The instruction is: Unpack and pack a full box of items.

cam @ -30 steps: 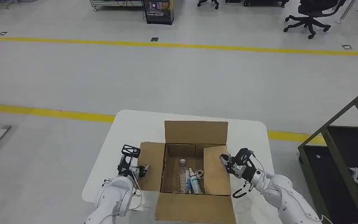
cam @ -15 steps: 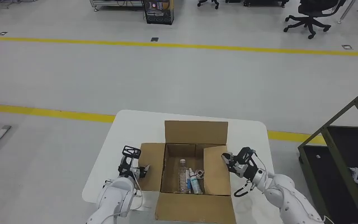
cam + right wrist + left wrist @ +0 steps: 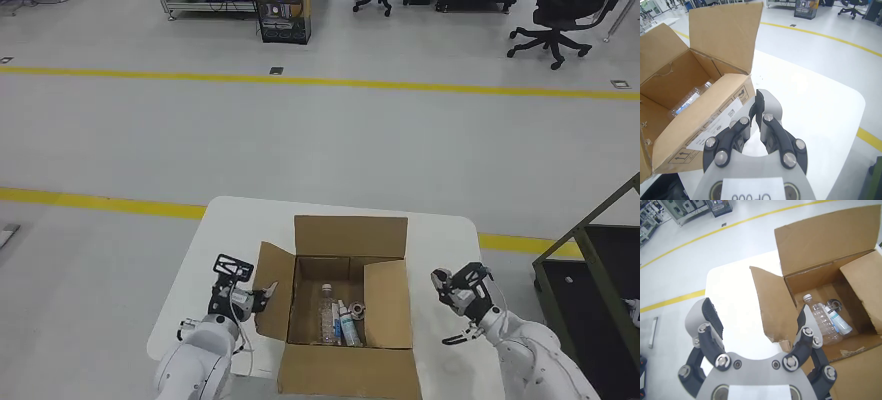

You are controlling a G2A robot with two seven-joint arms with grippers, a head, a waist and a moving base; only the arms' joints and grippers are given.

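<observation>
1. Box. The cardboard box [image 3: 350,236] [image 3: 825,237] [image 3: 723,34] stands open at the near middle of the white table [image 3: 240,240] [image 3: 738,283] [image 3: 810,94]. Its far flap stands upright. Its left flap [image 3: 270,290] [image 3: 772,298] tilts outward, and its near flap [image 3: 350,372] folds out toward me.

2. Contents. A clear plastic bottle [image 3: 326,318] [image 3: 819,321] [image 3: 687,102] lies on the box floor with its white cap pointing to the far side. A white tube with a teal label [image 3: 347,328] [image 3: 838,321] lies just beside it on the right, touching it. A small round dark metal part [image 3: 358,309] [image 3: 834,305] rests at the far end of the tube.

3. Left gripper. My left gripper [image 3: 250,285] [image 3: 755,308] sits at the left side of the box with its fingers spread wide and nothing grasped. The near edge of the left flap lies between the two fingers. Whether either finger touches the cardboard cannot be determined.

4. Right gripper. My right gripper [image 3: 460,285] [image 3: 758,102] hangs over the table to the right of the box, apart from the box's right side. Its fingers are pressed together, pad against pad, with nothing between them.
</observation>
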